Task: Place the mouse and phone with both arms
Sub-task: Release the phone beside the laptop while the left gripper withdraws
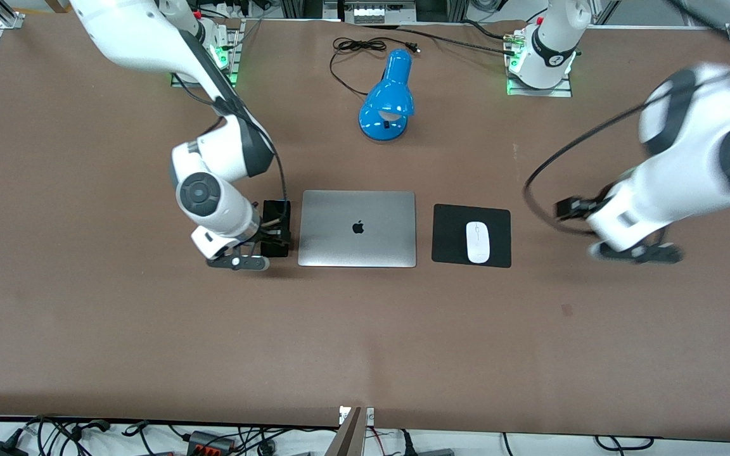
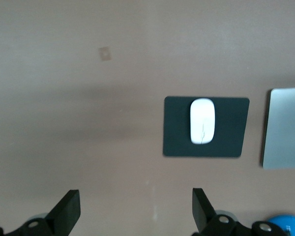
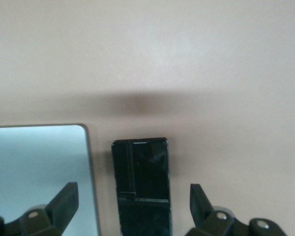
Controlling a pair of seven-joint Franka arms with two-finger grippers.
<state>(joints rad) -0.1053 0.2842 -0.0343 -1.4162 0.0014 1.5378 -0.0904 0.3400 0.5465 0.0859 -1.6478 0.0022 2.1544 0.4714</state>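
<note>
Right gripper (image 1: pixel 262 244) hangs low over the phone (image 3: pixel 141 182), fingers (image 3: pixel 64 201) spread wide and nothing held — the phone lies flat on the table (image 1: pixel 365 329) just beside the laptop (image 1: pixel 357 228), on the side toward the right arm's end. It looks slim, stiff and glossy, likely slippery; its long edges seem the place to pinch. Left gripper (image 2: pixel 135 211) is open too, over bare table, with the mouse (image 1: pixel 478 242) on its black pad (image 1: pixel 448 234) at about nine o'clock from it in the front view — light and smooth-sided.
</note>
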